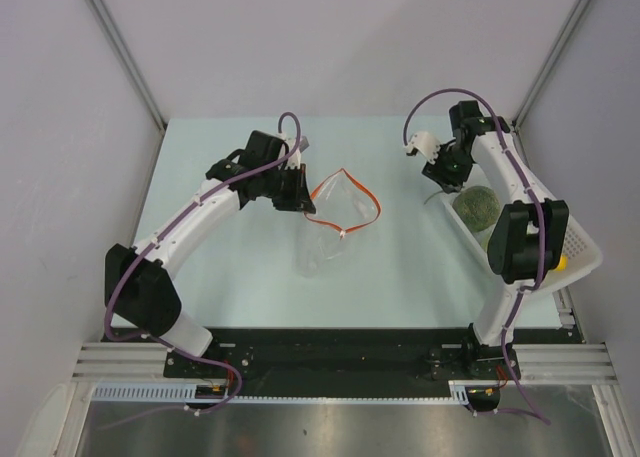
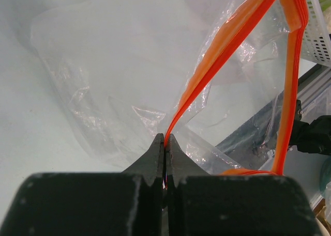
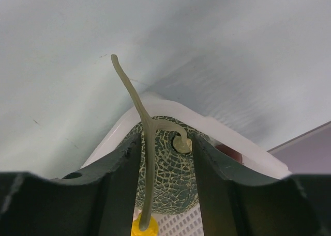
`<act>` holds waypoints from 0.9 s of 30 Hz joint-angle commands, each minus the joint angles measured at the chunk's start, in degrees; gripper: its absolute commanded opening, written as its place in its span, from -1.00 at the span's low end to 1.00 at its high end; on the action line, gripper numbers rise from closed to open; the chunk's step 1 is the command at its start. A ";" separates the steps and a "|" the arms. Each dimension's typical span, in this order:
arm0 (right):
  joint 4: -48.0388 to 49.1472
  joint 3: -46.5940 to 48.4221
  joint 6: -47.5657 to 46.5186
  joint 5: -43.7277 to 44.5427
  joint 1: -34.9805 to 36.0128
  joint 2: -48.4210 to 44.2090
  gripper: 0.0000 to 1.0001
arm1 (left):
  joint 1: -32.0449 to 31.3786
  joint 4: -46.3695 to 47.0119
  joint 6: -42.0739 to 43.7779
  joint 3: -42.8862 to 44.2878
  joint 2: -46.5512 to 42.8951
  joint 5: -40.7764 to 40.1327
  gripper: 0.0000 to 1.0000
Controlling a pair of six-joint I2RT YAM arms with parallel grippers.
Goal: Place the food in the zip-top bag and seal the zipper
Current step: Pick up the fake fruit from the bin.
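Pinching the zipper (image 2: 222,55) partway along one side, your left jaws are clenched and hold the bag (image 2: 98,86) mouth open beyond their tips. Your right jaws straddle the stem of the green melon (image 3: 165,169) in the basket (image 3: 217,127); whether they grip it is unclear. The thin stem (image 3: 136,101) rises between them: catch only that and the melon may slip free.

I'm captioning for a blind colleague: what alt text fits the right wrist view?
The right gripper, fingers apart, straddles the long pale stem of a dark green netted melon in the corner of a white basket. A yellow piece shows below the melon, a dark red piece to its right.
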 commanded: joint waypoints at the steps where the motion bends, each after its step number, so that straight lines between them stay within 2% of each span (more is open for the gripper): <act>1: 0.67 0.83 -2.45 0.69 -0.27 0.83 -0.12 | -0.35 1.14 -0.34 1.48 -1.50 -0.28 -1.00; 5: 2.25 -0.40 -2.71 0.87 -0.01 0.39 -0.17 | -0.27 1.05 -0.08 1.57 -1.24 -0.29 -1.00; 8: 2.86 -1.19 -3.07 2.01 0.08 0.04 -0.37 | -0.35 0.88 -0.08 1.83 -0.89 -0.02 -1.00; 11: 2.17 -1.19 -2.72 2.01 -0.18 -0.67 -0.64 | -0.27 0.79 0.10 2.01 -0.97 0.42 -0.99; 12: 1.90 -1.19 -2.71 2.19 -0.44 -1.19 -0.92 | -0.35 0.79 0.18 1.83 -0.88 0.59 -1.00; 13: 1.81 -1.19 -2.45 2.10 -0.62 -1.54 -1.00 | -0.27 0.79 0.10 1.83 -0.80 0.77 -1.00; 20: 0.93 2.23 1.32 -3.51 -4.40 -7.60 -1.00 | -0.35 0.70 0.10 1.57 -1.06 1.12 -1.00; 21: 0.93 3.37 2.20 -4.39 -6.66 -9.53 -1.00 | -0.27 0.70 0.10 1.48 -1.15 1.12 -1.00; 27: 3.12 6.36 10.37 -14.06 -11.08 -17.18 -1.00 | -0.35 0.61 0.36 1.04 -1.50 1.21 -1.00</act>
